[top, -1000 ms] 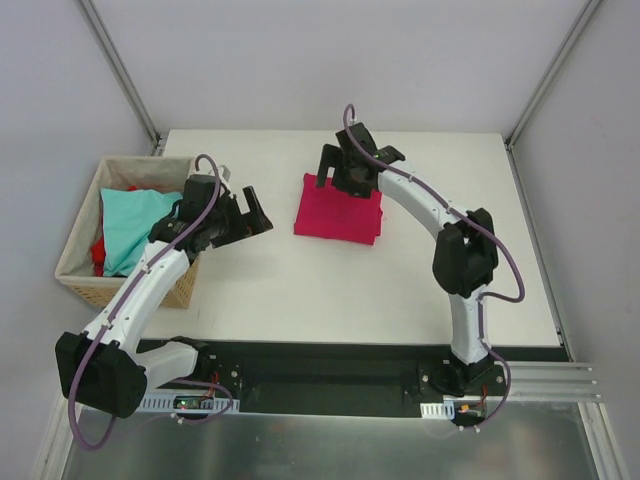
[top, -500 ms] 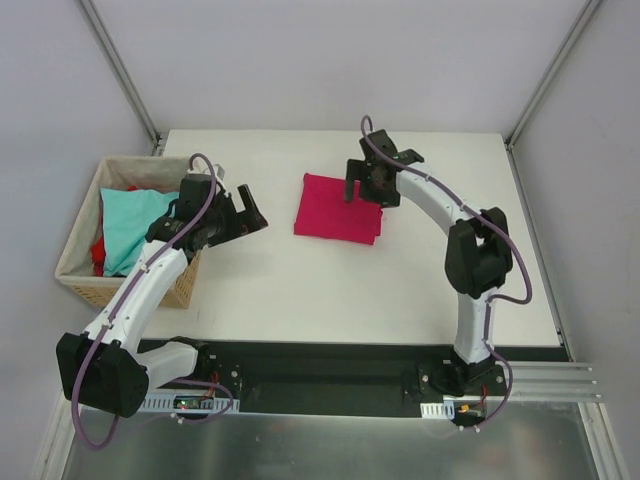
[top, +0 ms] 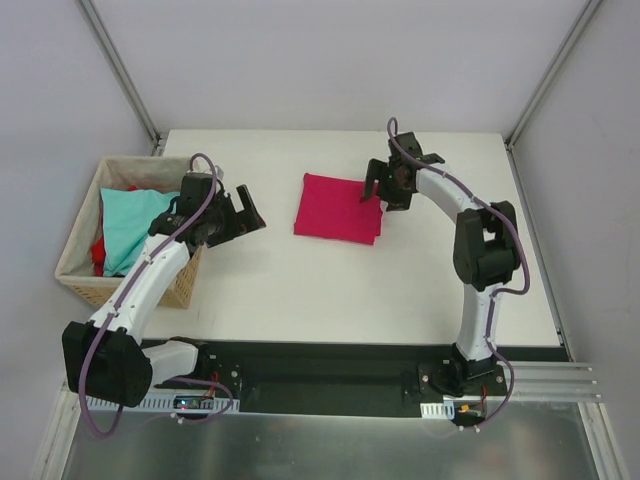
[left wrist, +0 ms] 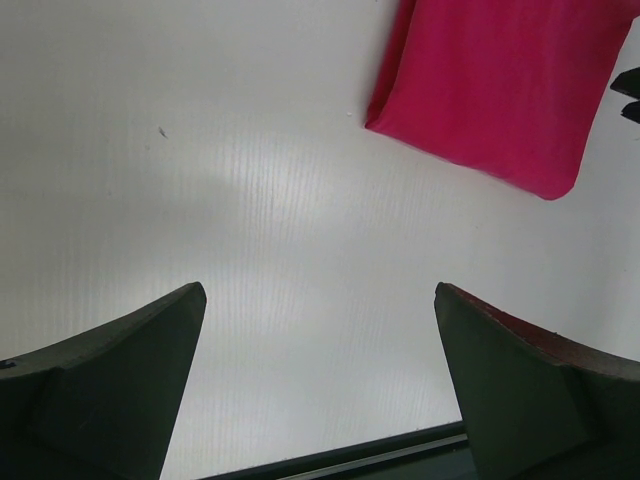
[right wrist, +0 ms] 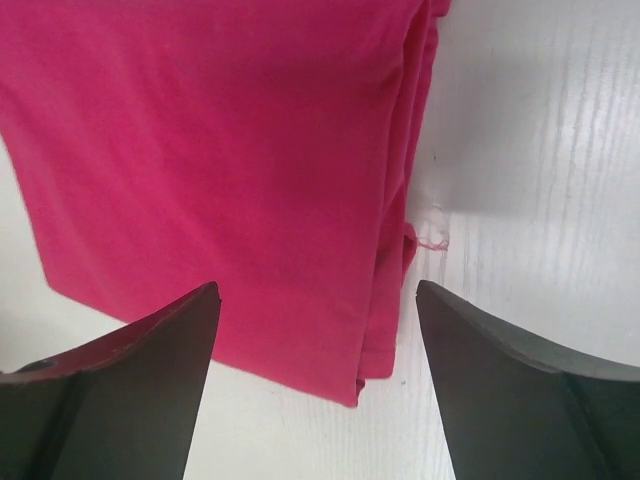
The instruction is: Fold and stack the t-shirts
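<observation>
A folded crimson-magenta t-shirt point(top: 336, 208) lies flat on the white table point(top: 330, 290), behind the middle. My right gripper point(top: 386, 192) hovers just over the shirt's right edge; in the right wrist view it is open point(right wrist: 315, 290) above the layered edge of the shirt point(right wrist: 230, 130), with nothing between its fingers. My left gripper point(top: 250, 212) hangs open beside the basket, left of the shirt. In the left wrist view it is open point(left wrist: 318, 290) over bare table, with the shirt point(left wrist: 500, 90) ahead on the right. A light teal t-shirt point(top: 135, 225) and a red one point(top: 98, 250) lie crumpled in the basket.
The woven wicker basket point(top: 75, 262) stands at the table's left edge, close against my left arm. A loose thread point(right wrist: 432, 240) sticks out at the shirt's edge. Grey walls and metal frame posts point(top: 120, 70) enclose the table.
My right gripper has moved from above the shirt's back edge to its right edge, its jaws narrowing a little. The left gripper has barely shifted.
</observation>
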Tool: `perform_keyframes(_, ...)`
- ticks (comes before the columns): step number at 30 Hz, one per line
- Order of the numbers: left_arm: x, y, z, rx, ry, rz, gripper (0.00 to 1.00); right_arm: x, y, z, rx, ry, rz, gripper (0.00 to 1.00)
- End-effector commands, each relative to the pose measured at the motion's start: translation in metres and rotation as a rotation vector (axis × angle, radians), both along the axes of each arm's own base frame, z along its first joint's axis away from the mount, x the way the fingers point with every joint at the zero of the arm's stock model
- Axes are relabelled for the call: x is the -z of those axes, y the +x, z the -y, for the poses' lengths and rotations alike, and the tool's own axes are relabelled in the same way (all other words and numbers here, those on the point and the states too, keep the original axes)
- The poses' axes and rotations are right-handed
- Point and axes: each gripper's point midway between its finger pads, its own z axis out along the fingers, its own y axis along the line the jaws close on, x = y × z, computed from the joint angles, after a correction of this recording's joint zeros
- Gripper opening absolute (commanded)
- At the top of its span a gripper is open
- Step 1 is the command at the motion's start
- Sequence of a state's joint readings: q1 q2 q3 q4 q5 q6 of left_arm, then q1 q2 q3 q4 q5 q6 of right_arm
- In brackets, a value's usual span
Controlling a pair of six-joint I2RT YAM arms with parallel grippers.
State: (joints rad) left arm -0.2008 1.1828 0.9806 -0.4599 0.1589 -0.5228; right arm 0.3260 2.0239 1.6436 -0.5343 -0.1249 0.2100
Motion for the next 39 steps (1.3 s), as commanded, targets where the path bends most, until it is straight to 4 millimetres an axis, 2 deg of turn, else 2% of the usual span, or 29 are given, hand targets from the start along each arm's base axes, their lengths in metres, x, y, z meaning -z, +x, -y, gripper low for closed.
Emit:
perform_keyframes(1, -0.008, 0.009, 0.001, 0.012, -0.009, 0.019, 0.99, 0.014, 0.01, -0.004, 0.035, 0.042, -0.023, 0.82)
perform_keyframes(3, -0.008, 0.01, 0.0, 0.009, -0.009, 0.017, 0.99, 0.019, 0.011, 0.002, 0.06, 0.027, -0.031, 0.82)
perform_keyframes(7, -0.004, 0.011, -0.002, -0.002, -0.001, 0.006, 0.99, 0.024, 0.01, 0.002, 0.062, 0.033, -0.031, 0.78)
perform_keyframes(12, 0.002, 0.013, -0.001, -0.003, -0.005, -0.017, 0.99, 0.036, 0.008, -0.004, 0.066, 0.062, -0.065, 0.59)
perform_keyframes(16, -0.001, 0.013, -0.001, 0.004, -0.004, -0.005, 0.99, 0.049, 0.006, 0.0, 0.086, 0.042, -0.088, 0.6)
perform_keyframes(23, -0.013, 0.012, -0.004, 0.005, -0.007, 0.036, 0.99, 0.06, 0.004, 0.004, 0.102, 0.017, -0.107, 0.57)
perform_keyframes(25, -0.013, 0.011, -0.005, 0.005, -0.007, 0.037, 0.99, 0.063, 0.004, 0.006, 0.106, 0.005, -0.11, 0.5)
perform_keyframes(27, -0.014, 0.009, -0.006, -0.003, -0.008, 0.042, 0.99, 0.069, 0.002, 0.008, 0.107, -0.01, -0.126, 0.47)
perform_keyframes(28, -0.015, 0.008, -0.006, -0.004, -0.009, 0.045, 0.99, 0.07, 0.001, 0.008, 0.106, -0.011, -0.128, 0.4)
perform_keyframes(30, -0.015, 0.007, -0.007, -0.009, -0.013, 0.045, 0.99, 0.071, 0.002, 0.009, 0.102, -0.013, -0.127, 0.34)
perform_keyframes(31, -0.014, 0.006, -0.006, -0.009, -0.014, 0.043, 0.99, 0.069, 0.004, 0.009, 0.095, -0.017, -0.118, 0.25)
perform_keyframes(36, -0.016, 0.007, -0.007, -0.005, -0.01, 0.049, 0.99, 0.063, 0.012, 0.016, 0.073, -0.049, -0.091, 0.15)
perform_keyframes(39, -0.02, 0.008, -0.01, -0.011, 0.002, 0.068, 0.99, 0.061, 0.014, 0.023, 0.058, -0.062, -0.086, 0.06)
